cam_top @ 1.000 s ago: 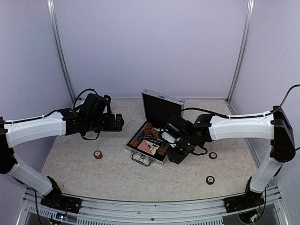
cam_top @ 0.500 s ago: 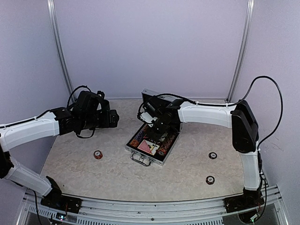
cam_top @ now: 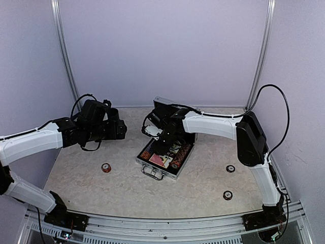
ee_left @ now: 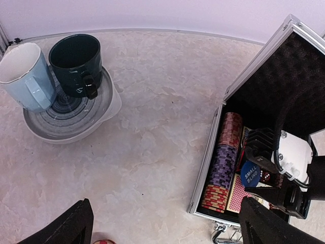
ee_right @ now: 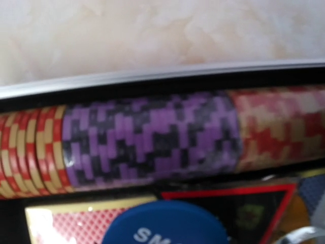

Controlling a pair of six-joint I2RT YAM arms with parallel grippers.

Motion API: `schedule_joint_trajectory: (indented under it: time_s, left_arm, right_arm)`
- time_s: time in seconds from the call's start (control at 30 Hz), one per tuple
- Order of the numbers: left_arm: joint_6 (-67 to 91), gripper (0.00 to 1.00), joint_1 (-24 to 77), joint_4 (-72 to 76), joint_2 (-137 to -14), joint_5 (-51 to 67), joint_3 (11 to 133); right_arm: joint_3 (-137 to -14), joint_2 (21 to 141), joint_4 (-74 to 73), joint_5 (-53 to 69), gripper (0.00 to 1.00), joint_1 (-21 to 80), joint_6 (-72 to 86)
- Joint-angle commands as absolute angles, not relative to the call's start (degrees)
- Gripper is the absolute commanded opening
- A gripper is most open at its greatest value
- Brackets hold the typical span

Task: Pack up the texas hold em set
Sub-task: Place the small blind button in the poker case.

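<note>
The silver case (cam_top: 151, 171) lies open mid-table, its lid (cam_top: 175, 113) standing up at the back. Striped chip rows (ee_left: 226, 157) (ee_right: 152, 137) fill its left side, beside a red-backed card deck (ee_left: 236, 193) and a red-edged triangle marker (ee_right: 238, 203). My right gripper (cam_top: 161, 146) (ee_left: 254, 175) hangs low over the case's inside, half open around a blue round "small blind" button (ee_left: 250, 175) (ee_right: 162, 226). My left gripper (cam_top: 122, 130) (ee_left: 170, 229) hovers open over bare table left of the case. Three small round buttons (cam_top: 106, 167) (cam_top: 230, 168) (cam_top: 227, 194) lie loose on the table.
A light-blue mug (ee_left: 25, 76) and a dark-green mug (ee_left: 76, 58) stand on a grey plate (ee_left: 76, 124) at the far left, near the back wall. The case handle (cam_top: 152, 174) points toward the arm bases.
My right arm swung from the case's right side to above its left half, carrying the blue button. The left arm drew back slightly to the left.
</note>
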State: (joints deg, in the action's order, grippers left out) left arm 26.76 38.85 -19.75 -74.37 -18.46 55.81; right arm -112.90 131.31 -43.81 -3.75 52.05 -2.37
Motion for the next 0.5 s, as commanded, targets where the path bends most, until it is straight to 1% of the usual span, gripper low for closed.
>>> schedule_joint_trajectory:
  time_s: [0.0,0.37,0.47]
  left_arm:
    - [26.89,0.99,38.23,-19.77,-73.59,-18.94,55.34]
    - [26.74,0.99,38.23,-19.88,-74.18,-18.45,56.14]
    - [26.59,0.99,38.22,-19.86,-74.22,-18.62,56.25]
  right_arm:
    - [-114.24,132.44,-46.24,-1.36,0.49,52.41,-3.03]
    - [-115.80,133.80,-47.31,-0.09,0.50,52.80,-3.51]
    - [-116.06,134.18,-47.95,-0.13,0.52,52.82,-3.60]
